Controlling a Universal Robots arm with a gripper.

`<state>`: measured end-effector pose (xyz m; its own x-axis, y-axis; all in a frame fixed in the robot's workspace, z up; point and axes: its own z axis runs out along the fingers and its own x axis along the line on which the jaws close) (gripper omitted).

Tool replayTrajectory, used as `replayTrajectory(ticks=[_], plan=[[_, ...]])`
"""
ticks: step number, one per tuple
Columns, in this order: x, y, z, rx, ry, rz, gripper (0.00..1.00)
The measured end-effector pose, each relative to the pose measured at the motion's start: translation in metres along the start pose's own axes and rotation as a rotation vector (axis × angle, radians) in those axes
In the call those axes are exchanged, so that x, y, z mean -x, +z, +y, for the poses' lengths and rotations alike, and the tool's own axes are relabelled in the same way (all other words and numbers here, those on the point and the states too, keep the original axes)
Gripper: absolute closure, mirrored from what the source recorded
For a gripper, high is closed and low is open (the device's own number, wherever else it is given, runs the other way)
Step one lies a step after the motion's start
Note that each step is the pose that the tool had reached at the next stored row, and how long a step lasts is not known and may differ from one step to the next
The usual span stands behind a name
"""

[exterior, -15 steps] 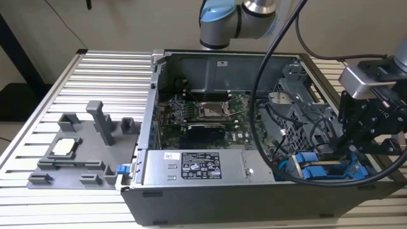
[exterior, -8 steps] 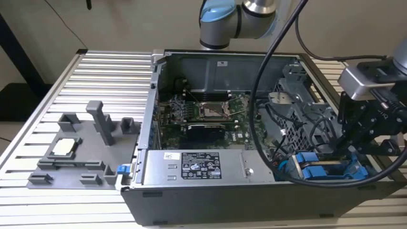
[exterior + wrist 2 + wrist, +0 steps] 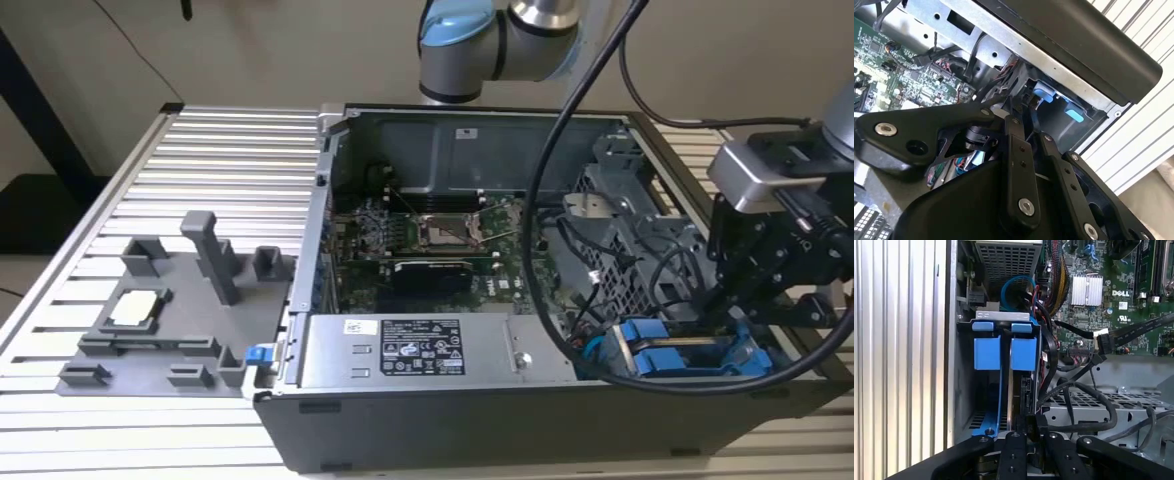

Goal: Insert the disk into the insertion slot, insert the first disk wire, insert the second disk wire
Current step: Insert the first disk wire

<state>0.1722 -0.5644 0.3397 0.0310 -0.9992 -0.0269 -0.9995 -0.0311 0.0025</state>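
Your gripper (image 3: 1032, 434) is narrow, pinching what looks like a black plug (image 3: 1031, 421) near the disk (image 3: 1023, 354), which sits in the slot (image 3: 962, 390) at the exterior view's near right. Come in tilted and the plug could miss its socket or snag the cables (image 3: 1089, 405) just beside it.

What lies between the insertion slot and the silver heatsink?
Between insertion slot and heatsink: a bundle of black, red and yellow cables, in the first wrist view.

Your exterior view: high, tilted down over open computer case (image 3: 400, 430) on slatted table (image 3: 227, 150), mid range. Your two wrist views: close, just behind gripper (image 3: 1029, 435), facing into insertion slot (image 3: 988, 352). All three share slot, at exterior view's near right, plus motherboard (image 3: 400, 235).
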Motion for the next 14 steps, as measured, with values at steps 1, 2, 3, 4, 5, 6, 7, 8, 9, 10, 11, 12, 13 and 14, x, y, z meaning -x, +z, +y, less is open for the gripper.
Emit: replayTrajectory(ticks=[1, 2, 3, 4, 5, 6, 7, 8, 9, 10, 11, 12, 13, 14], plan=[[0.0, 0.0, 0.0, 0.0, 0.0, -0.0002, 0.81], [0.0, 0.0001, 0.0, 0.0, 0.0, -0.0003, 0.81], [-0.0001, 0.0003, -0.0002, -0.0001, 0.0, -0.0006, 0.81], [-0.0001, 0.0006, -0.0005, 0.0, 0.0, -0.0009, 0.81], [-0.0002, 0.0008, -0.0008, 0.0001, 0.0, -0.001, 0.81], [-0.0003, 0.0008, -0.0009, 0.0, 0.0, -0.0008, 0.81], [-0.0004, 0.0009, -0.0009, -0.0001, 0.001, -0.0007, 0.81], [-0.0006, 0.001, -0.0009, 0.0, 0.001, -0.0007, 0.81], [-0.0007, 0.0012, -0.0009, -0.0001, 0.002, -0.0006, 0.81], [-0.0008, 0.0018, -0.0009, -0.0001, 0.004, -0.0007, 0.81], [-0.001, 0.0026, -0.001, -0.0002, 0.005, -0.0005, 0.81], [-0.0011, 0.0038, -0.001, -0.0002, 0.007, -0.0005, 0.81], [-0.0012, 0.0051, -0.001, -0.0003, 0.008, -0.0004, 0.81], [-0.0013, 0.0063, -0.001, -0.0003, 0.01, -0.0001, 0.81]])
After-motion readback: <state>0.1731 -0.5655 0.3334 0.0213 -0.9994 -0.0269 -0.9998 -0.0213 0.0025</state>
